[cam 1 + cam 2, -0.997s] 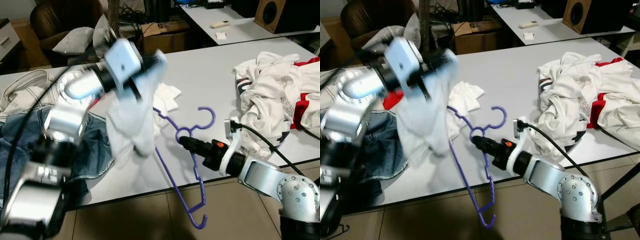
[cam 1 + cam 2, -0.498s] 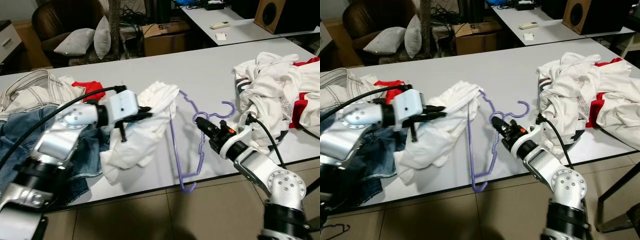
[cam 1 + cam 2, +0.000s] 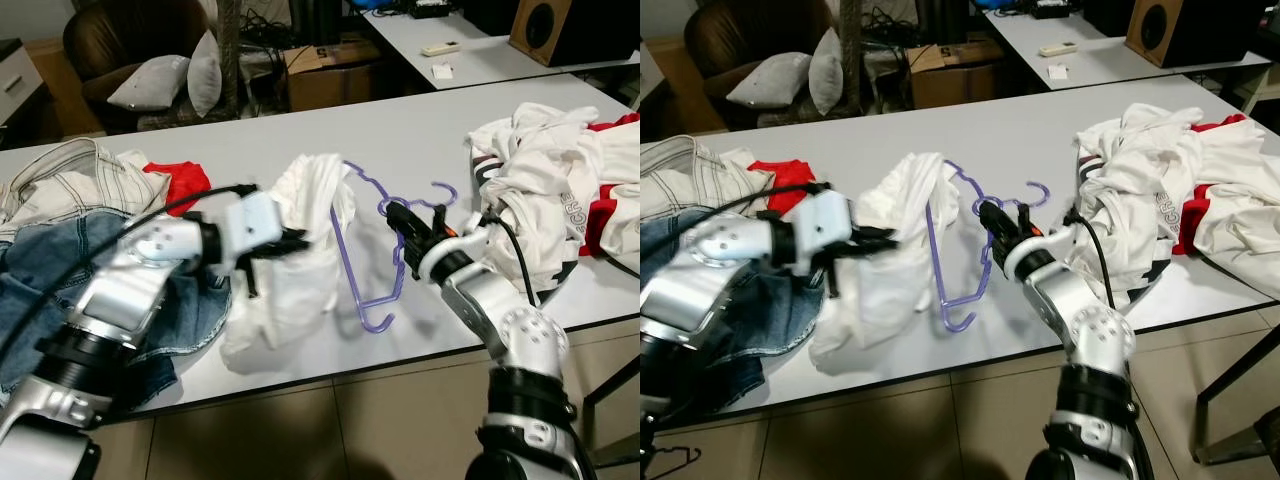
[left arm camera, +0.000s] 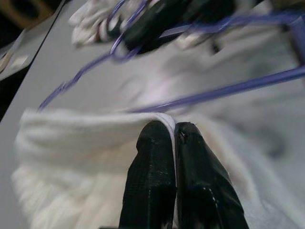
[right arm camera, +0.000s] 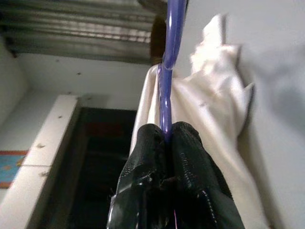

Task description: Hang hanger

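Nearest the front edge of the white bench (image 3: 420, 150), the left hand (image 3: 297, 240) pinches a fold of the limp white cotton garment (image 3: 290, 270) between closed fingers (image 4: 152, 157), lifting its upper part while the hem sags towards that edge. I'd say it holds the cloth taut so an opening stays presented to the hanger. Just beside it, towards the middle, the right hand (image 3: 404, 216) is clamped tight on the thin purple plastic hanger (image 3: 372, 262) near its neck; the hook curls behind the hand and the frame stands tilted, one shoulder tucked against the garment's raised top. That grip looks chosen to steer the frame into the shirt.

At the left end lie blue denim jeans (image 3: 40, 270), a red cloth (image 3: 180, 183) and a striped pale shirt (image 3: 60, 180); at the right end, a heap of white and red clothes (image 3: 560, 180). Beyond stand a brown armchair with grey cushions (image 3: 150, 80), a cardboard box (image 3: 325, 70), and another white desk (image 3: 470, 45) carrying a wooden speaker (image 3: 560, 25).
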Robot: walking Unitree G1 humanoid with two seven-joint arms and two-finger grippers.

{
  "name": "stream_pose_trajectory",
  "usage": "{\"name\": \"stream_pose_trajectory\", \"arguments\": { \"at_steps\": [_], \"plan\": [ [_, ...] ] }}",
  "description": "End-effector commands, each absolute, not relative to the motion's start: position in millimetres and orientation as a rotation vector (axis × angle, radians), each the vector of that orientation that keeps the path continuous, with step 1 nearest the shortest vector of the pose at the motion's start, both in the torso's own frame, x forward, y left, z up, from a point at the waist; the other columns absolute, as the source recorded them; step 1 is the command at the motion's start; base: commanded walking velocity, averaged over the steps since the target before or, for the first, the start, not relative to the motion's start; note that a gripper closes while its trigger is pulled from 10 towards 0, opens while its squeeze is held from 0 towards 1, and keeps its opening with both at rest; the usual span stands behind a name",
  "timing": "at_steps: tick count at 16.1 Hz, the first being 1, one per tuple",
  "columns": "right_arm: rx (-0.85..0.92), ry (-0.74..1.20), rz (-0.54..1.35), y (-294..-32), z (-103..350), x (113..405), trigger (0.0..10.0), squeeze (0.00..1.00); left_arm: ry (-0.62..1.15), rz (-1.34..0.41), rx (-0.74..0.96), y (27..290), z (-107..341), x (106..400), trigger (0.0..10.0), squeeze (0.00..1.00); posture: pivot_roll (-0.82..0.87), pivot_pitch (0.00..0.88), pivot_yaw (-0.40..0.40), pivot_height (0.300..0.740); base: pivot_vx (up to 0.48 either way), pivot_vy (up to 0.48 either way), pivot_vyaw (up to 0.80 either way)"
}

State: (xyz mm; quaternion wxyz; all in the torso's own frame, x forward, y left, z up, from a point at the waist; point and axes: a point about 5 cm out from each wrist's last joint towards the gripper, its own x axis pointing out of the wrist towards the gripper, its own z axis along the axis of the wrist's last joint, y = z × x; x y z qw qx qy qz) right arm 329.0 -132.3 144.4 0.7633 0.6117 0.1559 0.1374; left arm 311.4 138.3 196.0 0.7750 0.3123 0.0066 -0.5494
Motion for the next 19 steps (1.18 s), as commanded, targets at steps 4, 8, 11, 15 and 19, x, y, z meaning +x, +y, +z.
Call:
{"name": "stream_pose_trajectory", "arguments": {
  "at_steps": [4,8,11,15,19],
  "plan": [
    [1.408,0.287,0.097,-143,138,346,10.0,0.00,-0.003,-1.426,0.613,113,191,284,0.0,0.00,0.05,0.000,0.108,0.740,0.000,0.000,0.00],
    [1.469,0.250,0.023,-150,137,354,10.0,0.00,0.080,-1.453,0.646,113,176,276,0.0,0.00,0.05,0.000,0.108,0.740,0.000,0.000,0.00],
    [1.511,0.236,0.033,-144,142,358,10.0,0.00,0.090,-1.440,0.633,108,172,277,0.0,0.00,0.05,0.000,0.108,0.740,0.000,0.000,0.00],
    [1.525,0.166,-0.062,-151,145,367,10.0,0.00,0.074,-1.549,0.330,86,182,261,0.0,0.00,0.05,0.000,0.101,0.740,0.000,0.000,0.00],
    [1.499,0.142,-0.069,-150,149,370,10.0,0.00,0.056,-1.579,0.107,76,196,255,0.0,0.00,0.05,0.000,0.096,0.740,0.000,0.000,0.00]
  ]
}}
